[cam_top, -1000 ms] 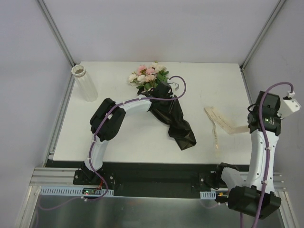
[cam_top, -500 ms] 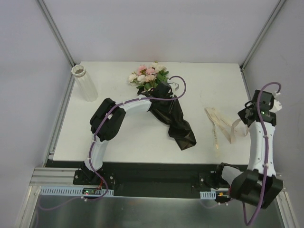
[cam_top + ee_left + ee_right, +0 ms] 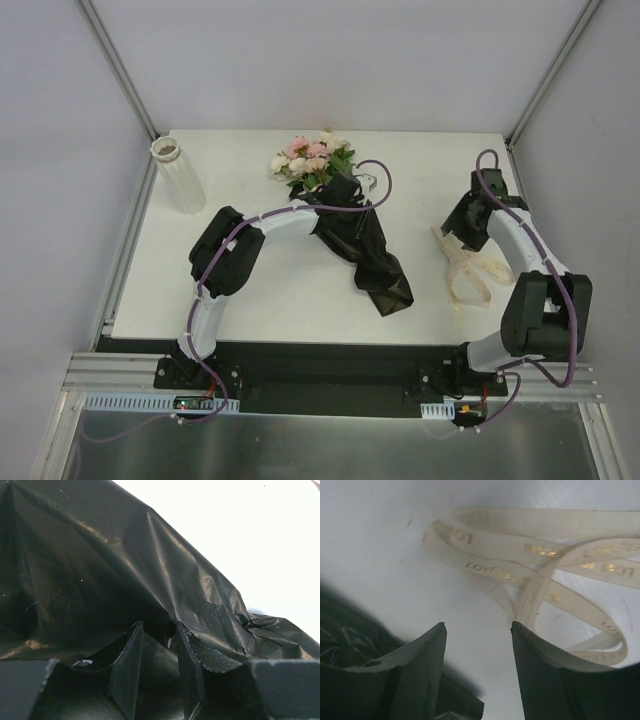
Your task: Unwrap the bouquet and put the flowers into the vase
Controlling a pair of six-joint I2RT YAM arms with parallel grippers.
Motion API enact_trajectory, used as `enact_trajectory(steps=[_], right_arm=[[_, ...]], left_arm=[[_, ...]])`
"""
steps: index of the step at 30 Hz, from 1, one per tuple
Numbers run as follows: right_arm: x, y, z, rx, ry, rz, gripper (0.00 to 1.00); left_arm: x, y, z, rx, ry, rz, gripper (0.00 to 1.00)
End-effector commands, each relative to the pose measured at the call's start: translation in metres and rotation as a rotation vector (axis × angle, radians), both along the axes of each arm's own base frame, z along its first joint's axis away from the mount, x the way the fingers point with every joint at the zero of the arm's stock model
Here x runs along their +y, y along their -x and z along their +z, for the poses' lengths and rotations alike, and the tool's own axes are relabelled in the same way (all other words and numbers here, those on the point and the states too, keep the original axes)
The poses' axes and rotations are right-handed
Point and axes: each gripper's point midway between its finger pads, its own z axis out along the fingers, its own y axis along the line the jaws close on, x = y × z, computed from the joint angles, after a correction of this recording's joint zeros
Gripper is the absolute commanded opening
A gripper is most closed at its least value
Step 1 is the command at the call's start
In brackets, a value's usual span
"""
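One step done: cream printed ribbon (image 3: 490,570) lies loose before my wide right claw (image 3: 477,625); left claw (image 3: 159,625) pinches black plastic sheet (image 3: 125,555), pink-cream roses (image 3: 310,158) await white ribbed vase (image 3: 178,175).

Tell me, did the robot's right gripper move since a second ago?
Yes. The right gripper swung left, from out past the right edge of the table to above the ribbon lying on it.

Both of the 2 arms look alike: the left arm (image 3: 205,310) and the right arm (image 3: 522,232) are white tubes joined by bulky black joints, each with a thin purple cable (image 3: 388,183) looping along it.
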Motion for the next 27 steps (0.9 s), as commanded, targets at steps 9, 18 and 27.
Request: enact_trajectory(steps=[9,18,27], right_arm=[[0.056,-0.027,-0.064,0.070,-0.214,0.111,0.44],[-0.017,0.002,-0.075,0.102,-0.153,-0.084,0.44],[-0.056,0.028,-0.029,0.053,0.107,-0.108,0.49]], left_arm=[[0.002,-0.003,0.012,-0.028,-0.006,-0.012,0.33],[0.002,-0.004,0.013,-0.031,-0.007,-0.013,0.33],[0.005,-0.004,0.019,-0.050,-0.013,-0.006,0.34]])
